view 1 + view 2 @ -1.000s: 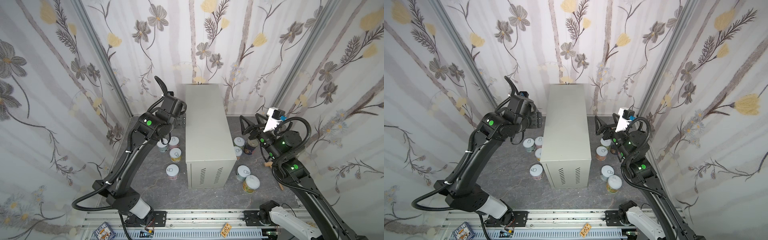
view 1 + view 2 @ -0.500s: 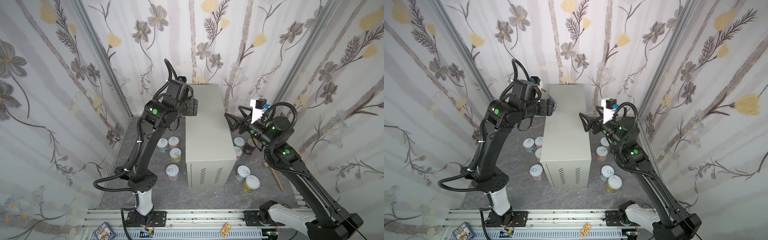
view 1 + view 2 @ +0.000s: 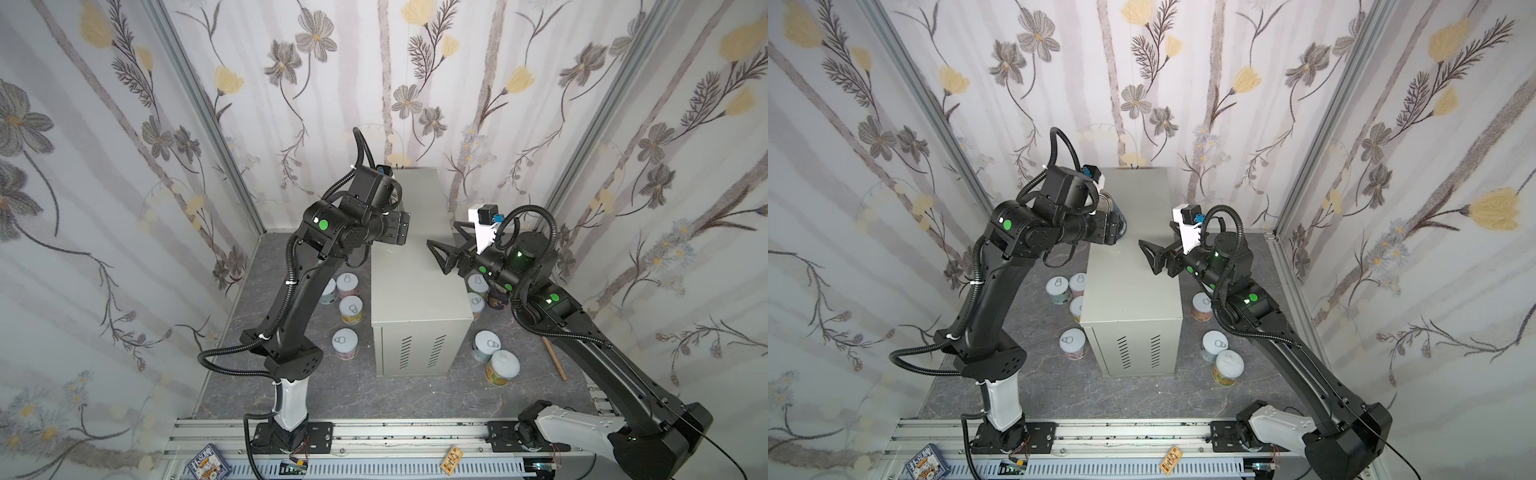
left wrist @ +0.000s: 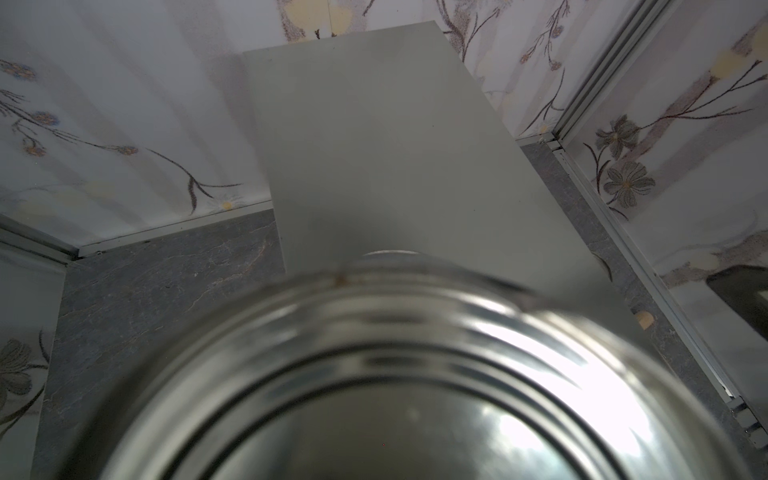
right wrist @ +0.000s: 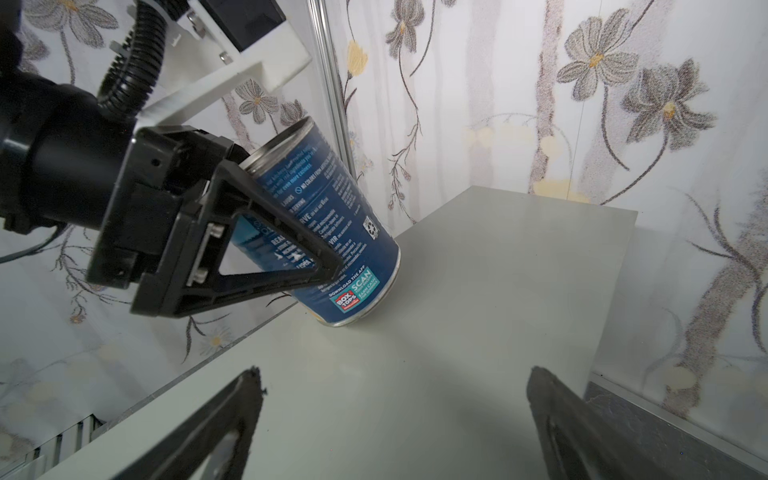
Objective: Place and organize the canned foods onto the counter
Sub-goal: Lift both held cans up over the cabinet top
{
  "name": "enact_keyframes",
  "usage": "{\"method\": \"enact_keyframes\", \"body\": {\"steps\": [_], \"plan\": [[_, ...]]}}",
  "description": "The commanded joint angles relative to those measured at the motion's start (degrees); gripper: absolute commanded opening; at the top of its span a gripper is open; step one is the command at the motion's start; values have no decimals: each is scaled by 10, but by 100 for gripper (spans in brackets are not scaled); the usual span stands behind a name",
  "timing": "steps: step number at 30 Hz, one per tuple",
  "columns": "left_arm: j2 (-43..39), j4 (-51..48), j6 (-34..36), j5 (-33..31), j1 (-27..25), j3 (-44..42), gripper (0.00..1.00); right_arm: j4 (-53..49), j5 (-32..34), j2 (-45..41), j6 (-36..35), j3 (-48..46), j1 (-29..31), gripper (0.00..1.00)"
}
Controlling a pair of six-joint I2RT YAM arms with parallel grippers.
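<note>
A: Nearest, short cans (image 3: 502, 368) stand on the floor (image 3: 316, 395) flanking the counter (image 3: 415, 291). The claws?
B: Over the right edge, the right claw (image 3: 1148, 257) hovers spread and empty. Farther, the left claw (image 3: 1113, 229) clamps 1 blue can (image 5: 332, 216), tilted at the left edge, probably for setting upright.

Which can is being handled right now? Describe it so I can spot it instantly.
Find the tall beige-grey counter in the middle of the floor. Over its left edge, the left gripper holds a tilted can. It is tall, blue-labelled and metal-topped; the short white-lidded cans are down on the floor.
</note>
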Motion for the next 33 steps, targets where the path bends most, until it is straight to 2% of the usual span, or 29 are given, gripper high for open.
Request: {"method": "enact_keyframes", "body": {"steps": [1,5,8,16,19,23,28,33], "plan": [[-1,57,8,-4,-6,11,4,7,-19,15,-14,17,5,100],[11,57,10,-5,-12,20,6,12,-18,28,-23,23,18,100],[16,57,10,-9,-14,22,10,20,-12,37,-24,29,22,100],[34,74,15,21,-14,22,31,12,22,81,-24,65,40,100],[36,81,19,17,-14,22,44,17,31,93,-18,69,42,100],[38,86,20,-5,-11,22,55,32,32,102,-9,68,43,100],[40,99,21,4,-9,24,70,51,20,111,-7,69,43,100],[45,108,20,13,-7,31,81,53,11,117,-19,69,42,100]]}}
